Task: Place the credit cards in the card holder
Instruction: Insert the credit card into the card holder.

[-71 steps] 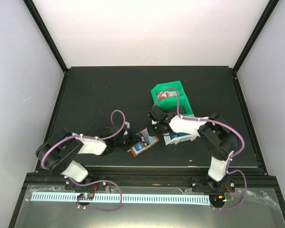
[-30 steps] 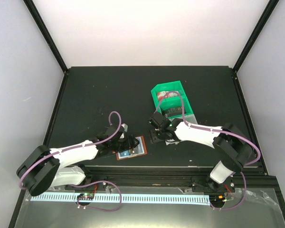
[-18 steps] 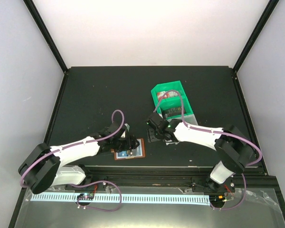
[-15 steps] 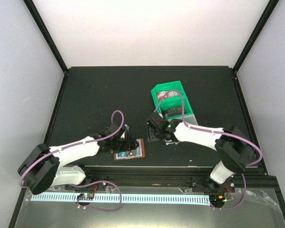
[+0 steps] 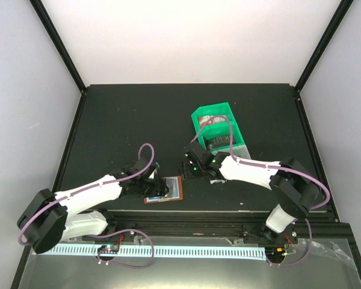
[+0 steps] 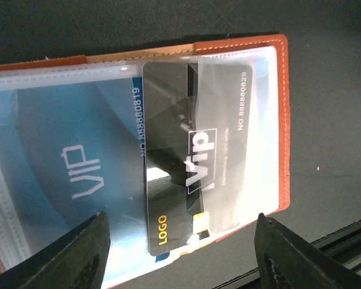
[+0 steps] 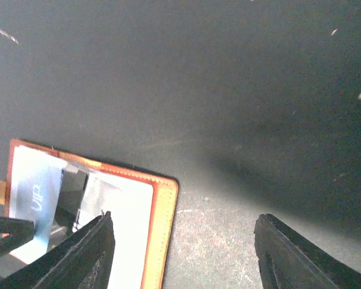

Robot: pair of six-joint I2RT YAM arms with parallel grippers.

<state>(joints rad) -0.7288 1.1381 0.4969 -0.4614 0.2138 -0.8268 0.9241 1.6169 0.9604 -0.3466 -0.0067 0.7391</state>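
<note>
Standing parted and empty, left jaws: two dark fingers (image 6: 78, 253) at the lower corners of the left wrist view, nothing clamped between them. Whether they touch what lies beneath cannot be told.

- Item 1: card holder (image 6: 281, 120), brown leather, lying open and flat, clear sleeves facing up, directly under the left jaws.
- Item 2: dark grey card (image 6: 180, 174), marked "VIP" and "LOGO", lying on the open holder. Its far end looks tucked under a clear sleeve, its near end is bare.
- Item 3: blue card (image 6: 66, 162), marked "VIP", lying inside a sleeve beside the dark card.

Right jaws: likewise released, holding nothing. Their fingers (image 7: 84, 253) are set wide apart over the bare black table (image 7: 240, 90), just right of the card holder (image 7: 159, 223). The blue card (image 7: 33, 195) shows at that view's left edge.

Top view:
- The card holder (image 5: 174, 191) sits near the front edge of the table (image 5: 120, 120), with the left arm (image 5: 90, 192) on its left and the right arm (image 5: 246, 168) on its right.
- Green-and-white tray (image 5: 200, 123), divided, stands behind the right arm's wrist, apart from the holder.
- Its far compartment holds something red and white and the next something dark, both too small to identify.
</note>
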